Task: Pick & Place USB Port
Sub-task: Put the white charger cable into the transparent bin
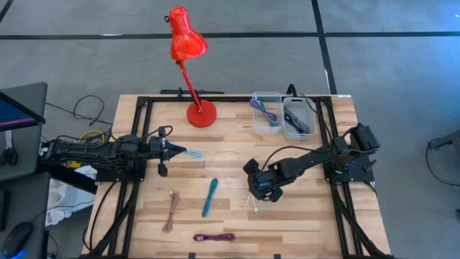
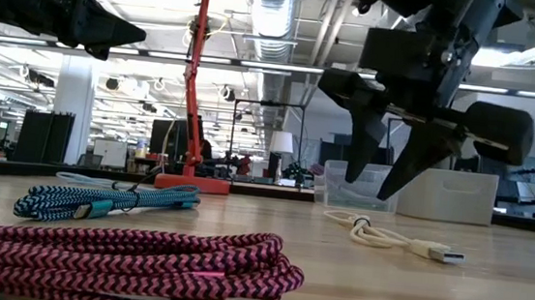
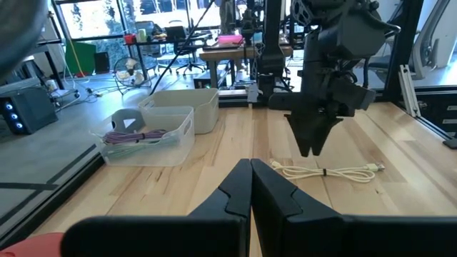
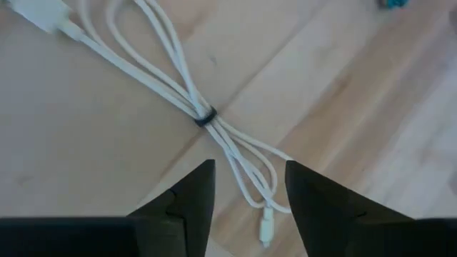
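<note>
My right end effector hovers just above the white USB cable, fingers apart w/ the bundle's small-plug end showing between them, nothing gripped. The cable lies flat on the wooden tabletop, roughly 5 o'clock from tabletop center (its black tie sits mid-bundle in the right wrist view). My left end effector waits at 9 o'clock, fingers together and empty, tip pointing at a small light-blue cable. A clear bin and an opaque whitish bin sit at 1 o'clock, one w/ a purple cable inside. A teal cable, a pink cable and a magenta cable lie toward 6–7 o'clock. A red desk lamp stands at 12 o'clock.
</note>
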### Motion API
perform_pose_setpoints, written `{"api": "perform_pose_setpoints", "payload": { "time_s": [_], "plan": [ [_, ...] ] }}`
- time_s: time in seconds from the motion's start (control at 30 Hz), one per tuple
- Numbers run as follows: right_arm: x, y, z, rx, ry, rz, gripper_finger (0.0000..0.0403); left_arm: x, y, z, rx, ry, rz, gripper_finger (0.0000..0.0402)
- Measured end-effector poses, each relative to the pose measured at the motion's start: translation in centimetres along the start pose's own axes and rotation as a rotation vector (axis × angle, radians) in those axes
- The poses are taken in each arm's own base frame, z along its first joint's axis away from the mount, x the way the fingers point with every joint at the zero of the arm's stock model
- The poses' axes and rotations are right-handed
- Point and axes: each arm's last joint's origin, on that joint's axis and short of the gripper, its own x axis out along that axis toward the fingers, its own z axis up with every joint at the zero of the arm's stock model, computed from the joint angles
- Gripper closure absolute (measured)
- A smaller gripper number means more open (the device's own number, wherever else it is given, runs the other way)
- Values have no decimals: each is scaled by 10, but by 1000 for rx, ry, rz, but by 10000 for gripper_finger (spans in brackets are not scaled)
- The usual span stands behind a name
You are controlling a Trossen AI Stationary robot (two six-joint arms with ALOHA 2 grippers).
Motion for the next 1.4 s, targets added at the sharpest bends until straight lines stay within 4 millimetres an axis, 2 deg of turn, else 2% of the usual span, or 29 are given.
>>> {"api": "perform_pose_setpoints", "payload": {
  "time_s": [0.3, 0.57, 0.7, 0.8, 1.0, 1.2, 1.4],
  "plan": [
    [3, -2, 3, 18, -42, 1, 292, 0, 0, 0, 0, 0, 0, 396],
    [27, 5, 1, 8, 16, 39, 300, 0, 0, 0, 0, 0, 0, 396],
    [31, 6, 1, 7, 27, 41, 302, 0, 0, 0, 0, 0, 0, 396],
    [32, 6, 1, 17, 30, 40, 318, 0, 0, 0, 0, 0, 0, 396],
    [33, 4, -1, 82, 36, 41, 392, 0, 0, 0, 0, 0, 0, 396],
    [33, 3, -1, 151, 35, 33, 394, 0, 0, 0, 0, 0, 0, 396],
    [20, -5, -1, 219, 8, -29, 402, 0, 0, 0, 0, 0, 0, 396]
  ]
}}
